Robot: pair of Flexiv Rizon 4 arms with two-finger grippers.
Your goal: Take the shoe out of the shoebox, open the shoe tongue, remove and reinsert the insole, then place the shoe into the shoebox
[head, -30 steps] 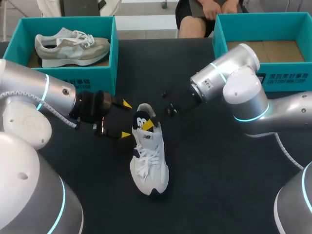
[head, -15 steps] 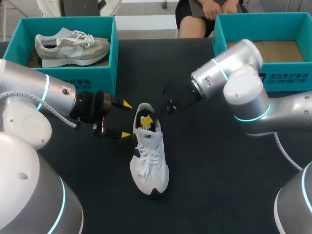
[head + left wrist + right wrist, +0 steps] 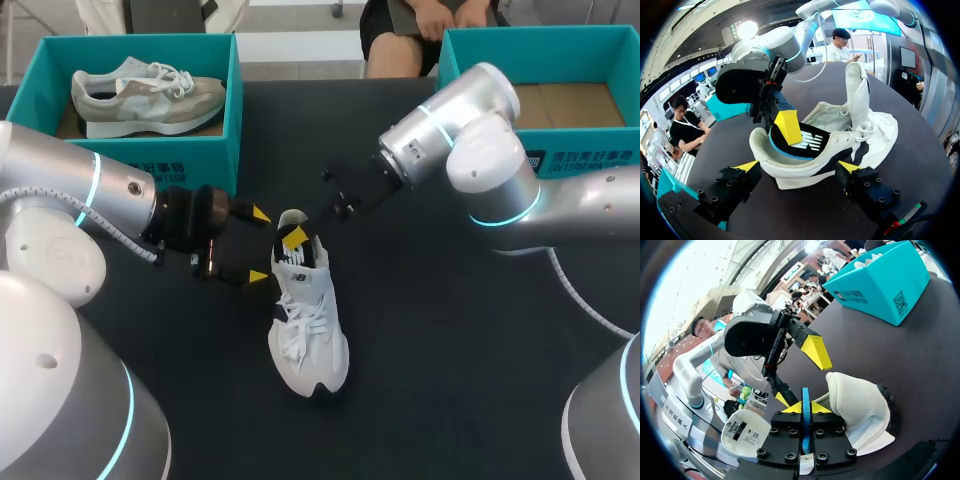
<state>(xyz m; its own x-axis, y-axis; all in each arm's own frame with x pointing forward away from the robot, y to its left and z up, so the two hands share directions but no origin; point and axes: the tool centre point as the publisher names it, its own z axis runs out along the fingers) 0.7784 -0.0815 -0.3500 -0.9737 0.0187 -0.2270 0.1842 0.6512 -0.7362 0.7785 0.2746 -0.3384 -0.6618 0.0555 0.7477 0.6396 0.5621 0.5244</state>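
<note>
On the black counter (image 3: pixel 450 350), a white shoe (image 3: pixel 308 330) lies flat, out of its box.
Right tool (image 3: pixel 296 240) is clamped on the blue-edged insole (image 3: pixel 807 142) at the heel opening. Left tool (image 3: pixel 259 244) is spread apart, both fingers on one side of the heel. The teal shoebox (image 3: pixel 540 160) sits well apart.

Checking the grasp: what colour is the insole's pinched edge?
The insole is blue at its edge; right wrist view shows it best.

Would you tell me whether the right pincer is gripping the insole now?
Yes, the right pincer has both yellow tips pressed against the insole, seen edge-on between them.
</note>
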